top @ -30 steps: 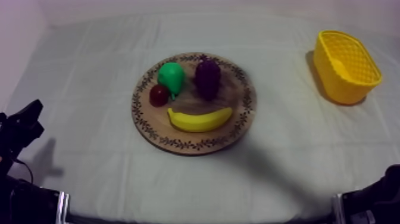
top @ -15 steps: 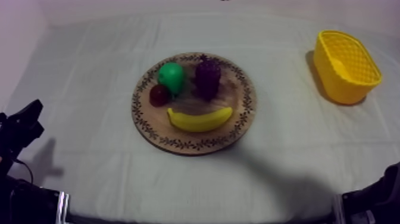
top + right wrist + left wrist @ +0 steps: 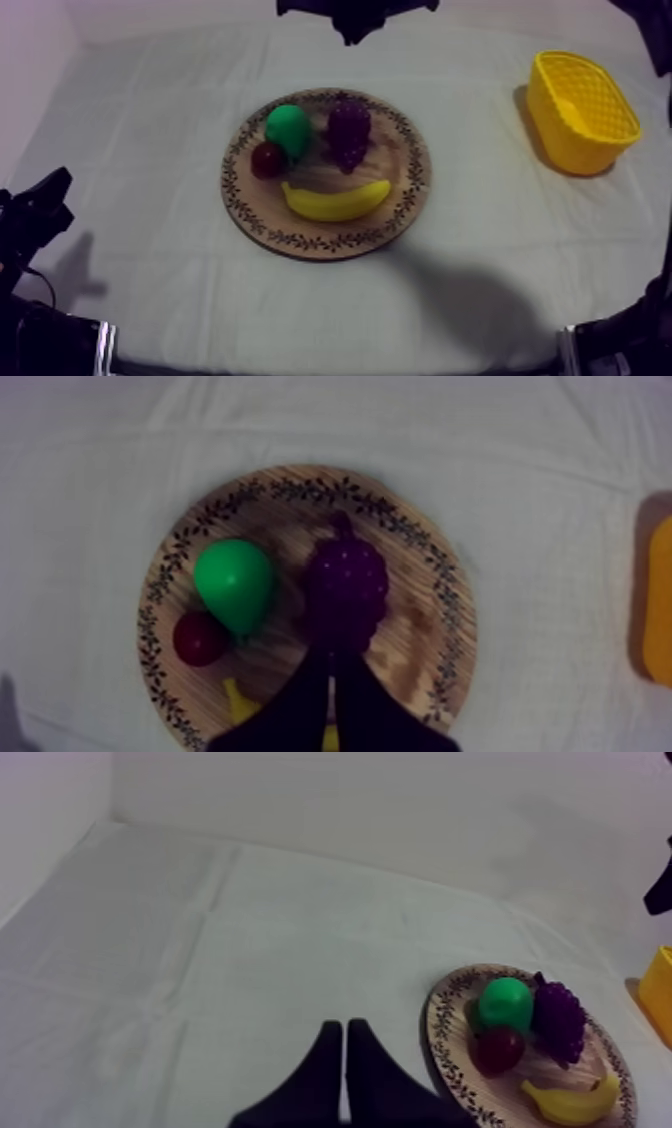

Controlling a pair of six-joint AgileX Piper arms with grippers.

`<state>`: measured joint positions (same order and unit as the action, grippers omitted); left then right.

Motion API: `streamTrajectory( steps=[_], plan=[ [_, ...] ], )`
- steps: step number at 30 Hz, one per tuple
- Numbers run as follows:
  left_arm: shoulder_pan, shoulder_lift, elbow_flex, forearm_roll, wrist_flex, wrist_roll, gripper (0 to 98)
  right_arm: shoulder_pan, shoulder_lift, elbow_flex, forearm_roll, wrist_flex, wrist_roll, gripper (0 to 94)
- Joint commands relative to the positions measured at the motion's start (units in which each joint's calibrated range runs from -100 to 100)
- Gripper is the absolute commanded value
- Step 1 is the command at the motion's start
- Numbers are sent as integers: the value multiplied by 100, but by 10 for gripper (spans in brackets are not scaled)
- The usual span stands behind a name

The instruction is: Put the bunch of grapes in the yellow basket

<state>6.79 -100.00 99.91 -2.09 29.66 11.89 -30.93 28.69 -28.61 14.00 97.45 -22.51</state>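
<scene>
Over bunch of grapes (image 3: 346, 581), right gripper (image 3: 333, 658) newly arrived, pressed together on nothing (left gripper (image 3: 343, 1032) likewise pressed together).

One each: board (image 3: 396, 165), basket (image 3: 583, 110), banana (image 3: 335, 201), pear (image 3: 288, 128), bunch of grapes (image 3: 349, 132), small red fruit (image 3: 267, 159)
</scene>
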Motion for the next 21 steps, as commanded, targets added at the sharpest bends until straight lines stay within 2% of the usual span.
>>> streamTrajectory(
  steps=[1, 4, 8, 12, 17, 21],
  plan=[
    [-2, 0, -2, 1, 0, 0, 1, 7, 87, -18, 17, 20, 13, 2],
    [-2, 0, -2, 1, 0, 0, 1, 16, 194, -73, 22, 21, 36, 4],
    [-2, 0, -2, 1, 0, 0, 1, 27, 282, -108, 7, 21, 51, 104],
    [-2, 0, -2, 1, 0, 0, 1, 48, 313, -47, -54, 21, 102, 266],
    [-2, 0, -2, 1, 0, 0, 1, 81, 317, 18, -155, 19, 142, 525],
    [-2, 0, -2, 1, 0, 0, 1, 84, 324, 85, -170, 3, 180, 643]
  ],
)
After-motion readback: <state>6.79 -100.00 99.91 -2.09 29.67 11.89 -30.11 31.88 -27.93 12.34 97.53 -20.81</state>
